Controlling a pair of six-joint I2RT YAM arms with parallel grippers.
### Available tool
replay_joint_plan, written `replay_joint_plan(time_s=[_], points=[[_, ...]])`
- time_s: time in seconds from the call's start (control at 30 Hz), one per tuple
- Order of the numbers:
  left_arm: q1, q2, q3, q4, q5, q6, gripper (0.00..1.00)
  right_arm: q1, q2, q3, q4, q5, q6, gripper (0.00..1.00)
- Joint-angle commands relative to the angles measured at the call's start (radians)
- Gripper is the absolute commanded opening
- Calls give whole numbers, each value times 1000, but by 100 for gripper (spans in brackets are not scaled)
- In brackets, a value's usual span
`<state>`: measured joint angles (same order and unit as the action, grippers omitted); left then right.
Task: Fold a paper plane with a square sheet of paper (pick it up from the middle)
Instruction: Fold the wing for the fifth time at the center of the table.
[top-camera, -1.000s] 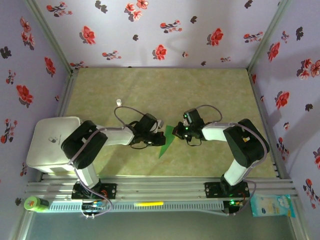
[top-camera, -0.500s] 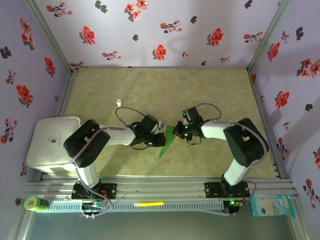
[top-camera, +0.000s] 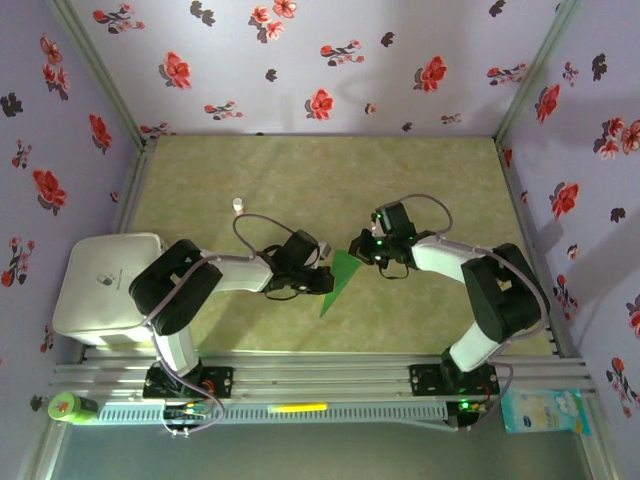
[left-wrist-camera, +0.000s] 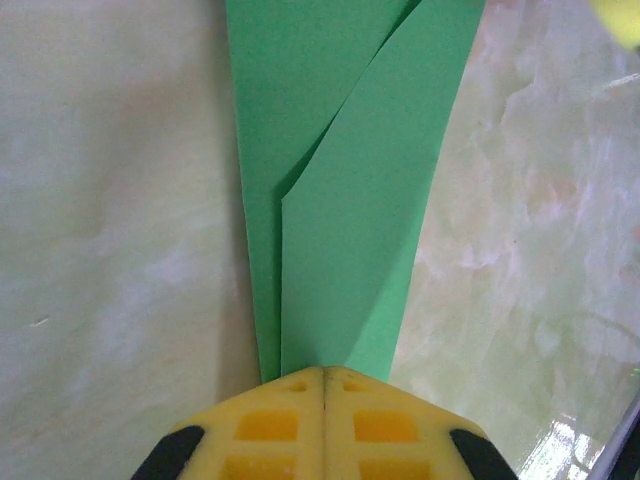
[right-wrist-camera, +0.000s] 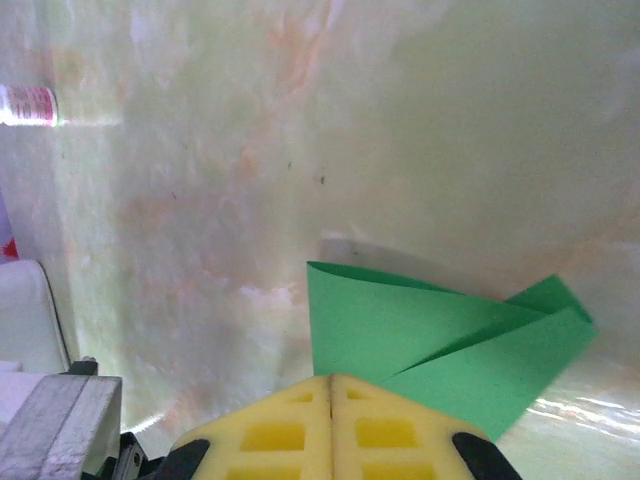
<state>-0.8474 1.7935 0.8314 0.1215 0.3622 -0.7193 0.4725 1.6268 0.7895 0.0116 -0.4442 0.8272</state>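
Paper plane (top-camera: 338, 281): bright green, folded to a narrow pointed wedge
Layers: overlapping flaps
Place: middle of table (top-camera: 250, 180), tip toward near edge

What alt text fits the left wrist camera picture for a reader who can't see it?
A folded strip of green paper lies on a pale marbled table, running from the top edge down to the closed yellow left tool at the bottom. One flap overlaps the strip on a slanting edge.
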Motion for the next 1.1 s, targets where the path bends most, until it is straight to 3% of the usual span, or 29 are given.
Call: replay_joint_plan(time_s=[0.0,0.47,0.6,0.8,1.07], points=[[-18,58,-32,-132,-63,18,0,8,49,-34,56,-9,29,5],[-24,59,-36,-145,-65,13,0,-130,77,-67,111,-24,16,4],[-27,60,-38,-137,-66,3,0,-77,5,-72,107,-43,22,4],[-28,57,-41,-136,-73,4,0,58,-95,-143,85,51,48,4],[-29,54,-46,-122,-75,-6,0,121,-36,-194,179,-24,93,2]])
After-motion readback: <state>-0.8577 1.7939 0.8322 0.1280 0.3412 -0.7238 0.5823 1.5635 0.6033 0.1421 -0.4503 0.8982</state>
